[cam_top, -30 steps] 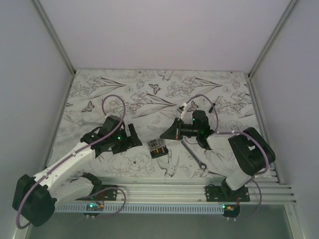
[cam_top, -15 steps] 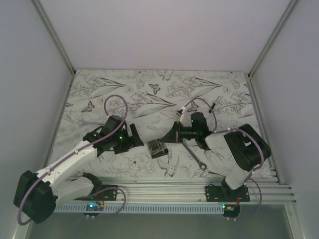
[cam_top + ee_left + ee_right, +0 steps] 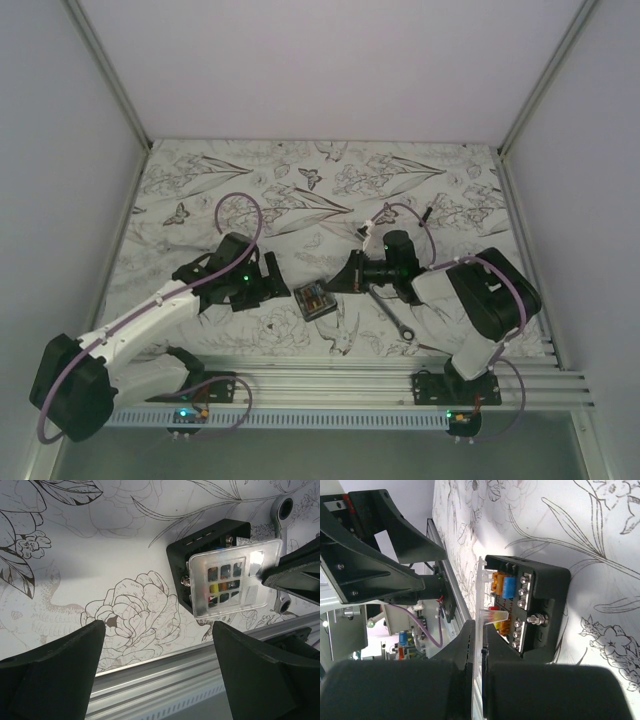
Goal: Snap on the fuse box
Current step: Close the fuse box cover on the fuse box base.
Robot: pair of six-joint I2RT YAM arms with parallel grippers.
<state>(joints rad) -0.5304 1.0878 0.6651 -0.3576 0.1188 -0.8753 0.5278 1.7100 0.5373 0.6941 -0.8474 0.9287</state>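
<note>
Two hands flank the fuse box (image 3: 313, 300): right hand (image 3: 337, 284), at 3 o'clock, clamps its clear lid (image 3: 234, 576); left hand (image 3: 276, 283), at 9 o'clock, stands apart.

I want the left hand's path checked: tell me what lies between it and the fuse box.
Nothing stands there. In the left wrist view, only bare flower-printed table cover separates the open left hand from the fuse box.
</note>
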